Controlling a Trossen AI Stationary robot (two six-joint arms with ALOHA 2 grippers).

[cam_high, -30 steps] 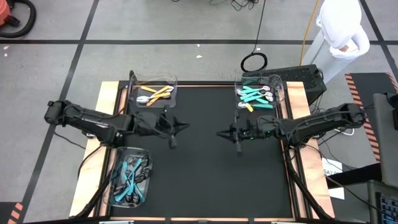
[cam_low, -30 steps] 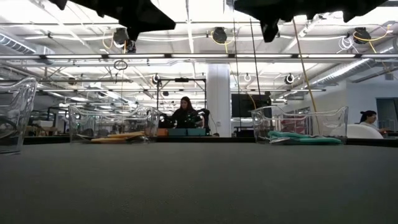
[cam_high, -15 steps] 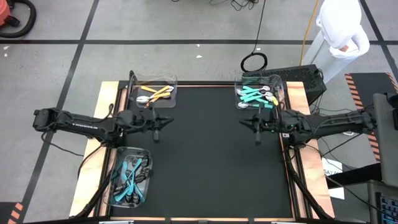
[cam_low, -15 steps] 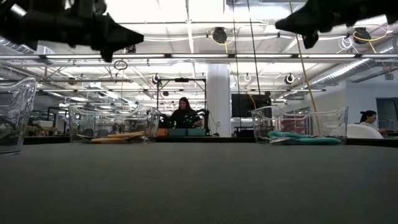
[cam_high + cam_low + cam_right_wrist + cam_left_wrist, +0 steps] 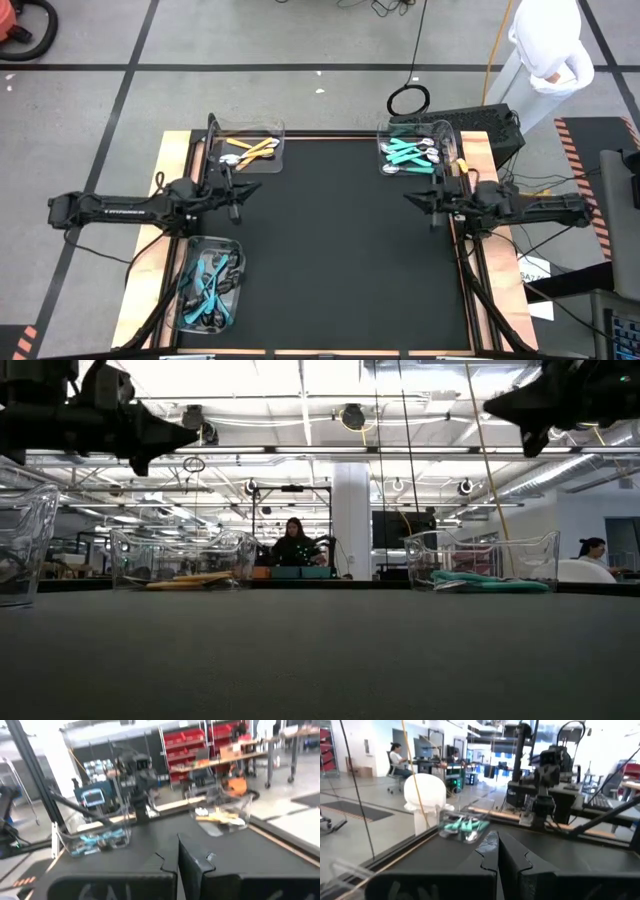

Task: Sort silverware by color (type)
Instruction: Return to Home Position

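Black matting [image 5: 330, 260] covers the tabletop between its pale wooden edges. Beyond it the low view looks into a large, bright workshop, where one person [image 5: 297, 544] sits at a desk in the middle distance and another [image 5: 590, 550] sits at the far right.

Three clear bins stand on the mat (all close to its edges, none in the middle).
- The far-left bin [image 5: 278, 140] holds the orange-handled spoons [image 5: 250, 151] in a loose pile, with a few silver heads showing.
- The far-right bin [image 5: 448, 140] holds the teal-handled spoons with silver heads [image 5: 408, 153].
- The near-left bin [image 5: 236, 300] holds the teal-handled utensils with dark heads [image 5: 208, 285], heaped together.

The left gripper [image 5: 240, 191] hangs over the mat's left edge, between the far-left bin and the near-left bin, touching neither. It points toward the middle of the table, and its arm stretches out level to the left. Its own wrist view shows the two dark fingers [image 5: 485, 857] pressed together with only a thin seam between them, gripping nothing.

The right gripper [image 5: 415, 198] sits opposite it over the mat's right edge, just nearer than the far-right bin and well apart from the left gripper. It also points inward. Its fingers [image 5: 167, 865] are likewise closed on each other and empty.

In the low view both grippers sit high above the tabletop near the picture's upper corners, the left one over the orange pile's side and the right one over the teal pile's side.
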